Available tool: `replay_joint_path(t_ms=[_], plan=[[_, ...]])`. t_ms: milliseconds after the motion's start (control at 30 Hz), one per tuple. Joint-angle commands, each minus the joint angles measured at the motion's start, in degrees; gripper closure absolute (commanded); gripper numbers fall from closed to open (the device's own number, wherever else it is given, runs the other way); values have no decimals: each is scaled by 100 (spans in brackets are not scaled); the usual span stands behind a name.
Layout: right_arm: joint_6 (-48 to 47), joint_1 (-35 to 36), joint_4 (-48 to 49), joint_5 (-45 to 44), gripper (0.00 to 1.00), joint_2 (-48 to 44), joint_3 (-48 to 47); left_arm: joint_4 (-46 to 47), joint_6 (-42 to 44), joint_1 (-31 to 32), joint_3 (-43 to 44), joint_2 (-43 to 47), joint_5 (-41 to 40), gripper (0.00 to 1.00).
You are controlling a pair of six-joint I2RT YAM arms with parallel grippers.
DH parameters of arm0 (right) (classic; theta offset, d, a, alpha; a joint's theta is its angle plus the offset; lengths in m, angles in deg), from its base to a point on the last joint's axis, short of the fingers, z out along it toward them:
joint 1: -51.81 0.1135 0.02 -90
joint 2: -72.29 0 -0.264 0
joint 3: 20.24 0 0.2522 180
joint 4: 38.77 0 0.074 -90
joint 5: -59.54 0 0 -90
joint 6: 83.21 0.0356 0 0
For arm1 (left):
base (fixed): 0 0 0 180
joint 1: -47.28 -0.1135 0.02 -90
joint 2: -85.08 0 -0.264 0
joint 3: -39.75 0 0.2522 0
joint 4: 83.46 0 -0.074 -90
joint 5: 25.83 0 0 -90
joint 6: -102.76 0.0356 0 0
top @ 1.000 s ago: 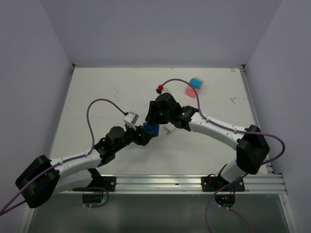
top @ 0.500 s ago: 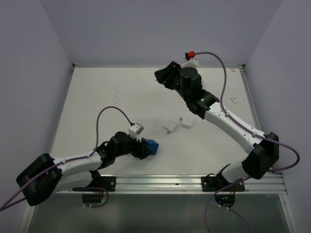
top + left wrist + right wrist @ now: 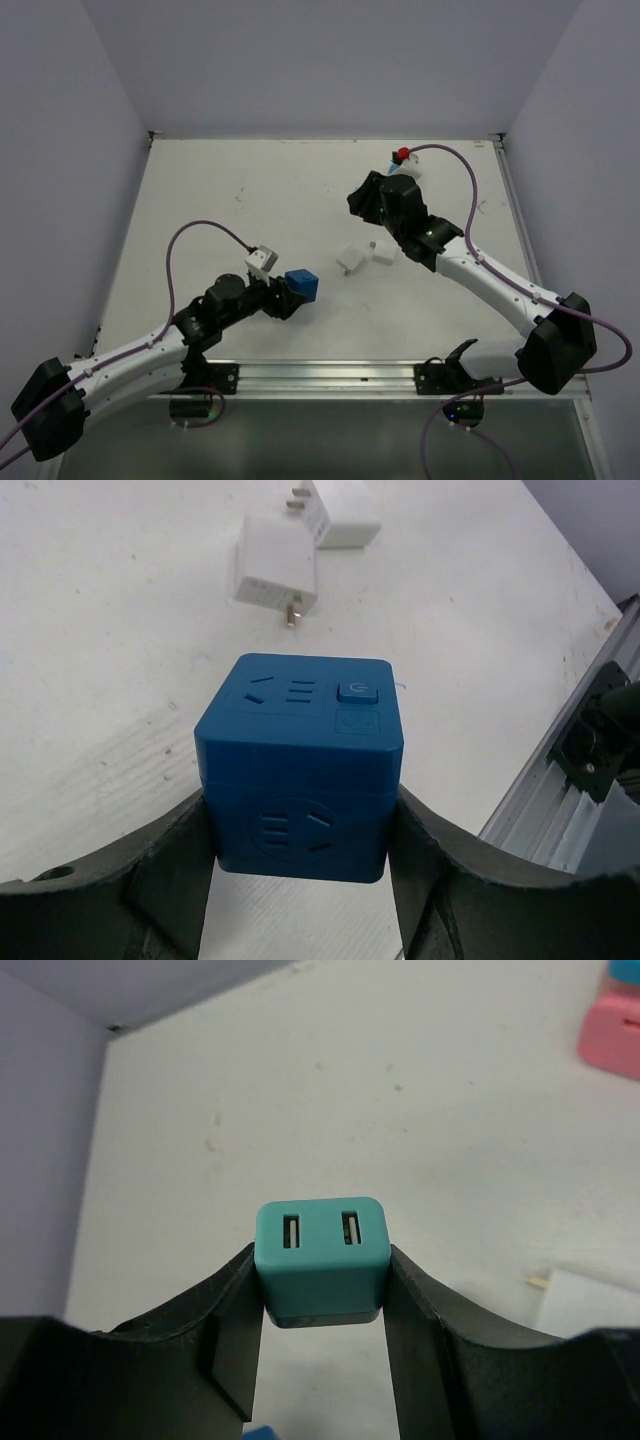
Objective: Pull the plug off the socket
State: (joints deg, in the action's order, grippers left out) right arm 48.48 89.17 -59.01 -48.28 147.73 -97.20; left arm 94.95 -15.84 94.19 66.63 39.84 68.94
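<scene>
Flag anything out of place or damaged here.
Nothing damaged or spilled. A white adapter and a second adapter lie loose on their sides mid-table; the blue socket cube and teal plug are held apart.

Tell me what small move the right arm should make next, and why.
Probably lower the right end effector and set its teal square plug on the white table. The plug is already clear of the blue cube socket, which the left end effector grips separately, so only putting it down seems left.
</scene>
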Motion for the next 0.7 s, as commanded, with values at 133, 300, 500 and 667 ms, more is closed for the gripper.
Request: replay_joint_path(t_ms=[133,300,500,667], plan=[[-513,-80,-1276,-195,100,-232,940,111,337,2,261,401,-1380,100],[-417,-80,-1654,-29,94,-118,1415,426,399,-7,270,94,-1883,100],[-320,-80,-1883,121,90,436,1504,813,452,-16,199,-126,-2252,100],[-399,-80,-2032,358,84,1068,1205,884,408,-60,182,-372,-2332,100]])
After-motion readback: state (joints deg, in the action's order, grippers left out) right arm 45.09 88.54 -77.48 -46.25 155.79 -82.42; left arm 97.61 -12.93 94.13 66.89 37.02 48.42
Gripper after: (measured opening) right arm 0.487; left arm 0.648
